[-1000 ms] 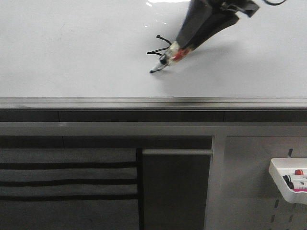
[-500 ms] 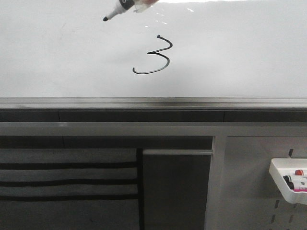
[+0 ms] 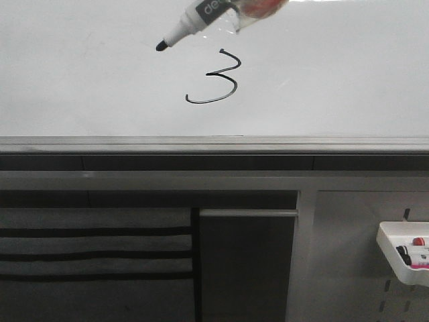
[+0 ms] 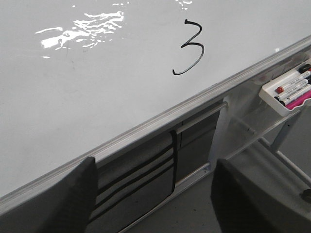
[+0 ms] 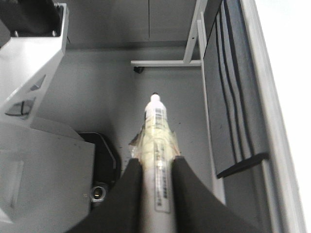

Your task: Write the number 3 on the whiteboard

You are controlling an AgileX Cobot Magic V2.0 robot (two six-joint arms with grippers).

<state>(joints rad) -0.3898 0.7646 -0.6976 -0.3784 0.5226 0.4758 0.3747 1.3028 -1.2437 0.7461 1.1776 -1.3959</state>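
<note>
Right gripper (image 5: 154, 177) pinching marker (image 3: 198, 17) between both fingers; marker tilted, black tip pointing down-left, up and left of number 3 (image 3: 216, 77), clear of whiteboard (image 3: 87, 80). Number 3 complete, mid-board, above grey rail (image 3: 214, 144). Left gripper (image 4: 153, 194) spread wide, holding nothing, off board below rail. Tray (image 3: 402, 258) with markers well below the 3, to right.

Glossy whiteboard (image 3: 80, 74), grey metal rail (image 3: 214, 144)
</note>
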